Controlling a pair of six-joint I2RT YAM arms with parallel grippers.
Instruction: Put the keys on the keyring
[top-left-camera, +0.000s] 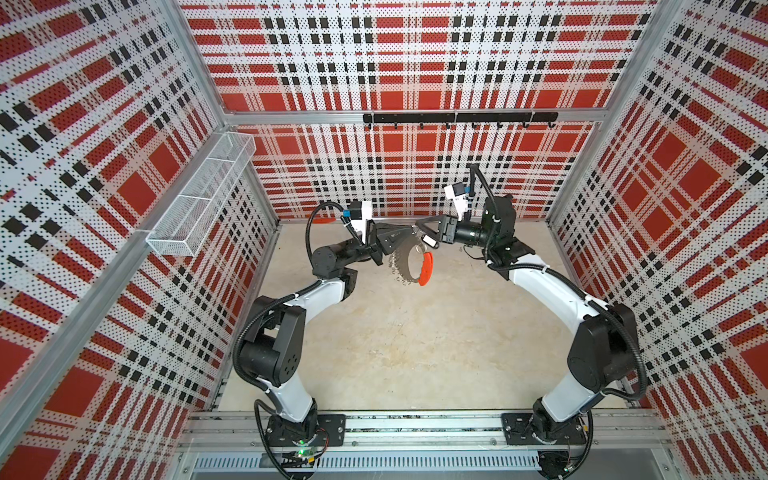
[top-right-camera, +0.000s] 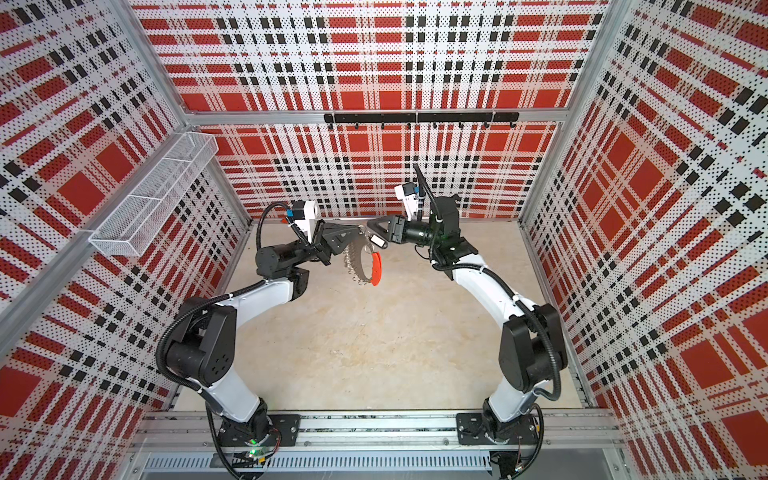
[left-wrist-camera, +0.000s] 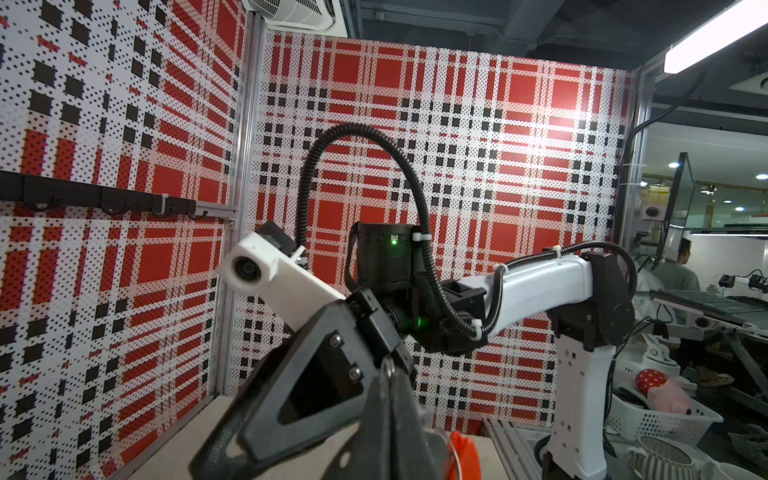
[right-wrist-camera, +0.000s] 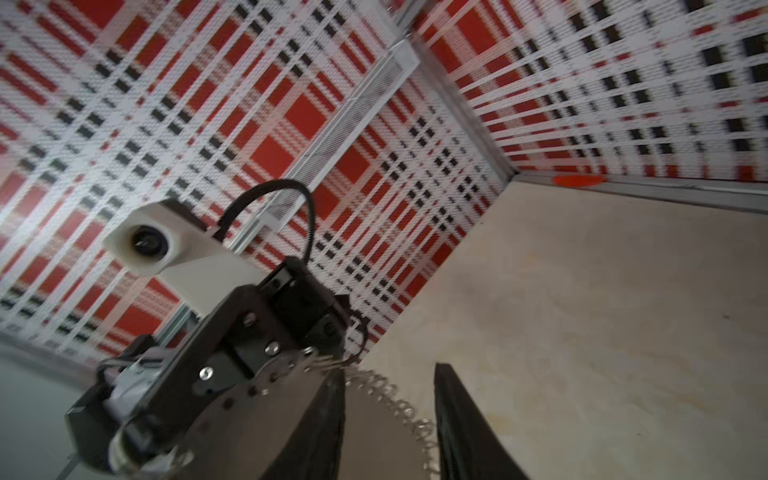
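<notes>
The keyring (top-left-camera: 409, 266), a thin metal hoop strung with several small split rings and a red-orange curved segment (top-left-camera: 427, 270), hangs in the air above the table's far middle in both top views. My left gripper (top-left-camera: 409, 237) is shut on the hoop's top; in the left wrist view the wire (left-wrist-camera: 388, 368) sits pinched at the closed tips. The keys show as a black-framed tag (top-left-camera: 428, 240) with a pale window, hanging at the hoop's top just under my right gripper (top-left-camera: 420, 230). In the right wrist view that gripper (right-wrist-camera: 390, 374) stands open, with the row of split rings (right-wrist-camera: 401, 405) between its fingers.
A white wire basket (top-left-camera: 199, 195) hangs on the left wall. A black hook rail (top-left-camera: 459, 118) runs along the back wall. A lone red-orange strip (right-wrist-camera: 577, 180) lies at the table's far edge. The beige table (top-left-camera: 415, 353) stretches below both arms.
</notes>
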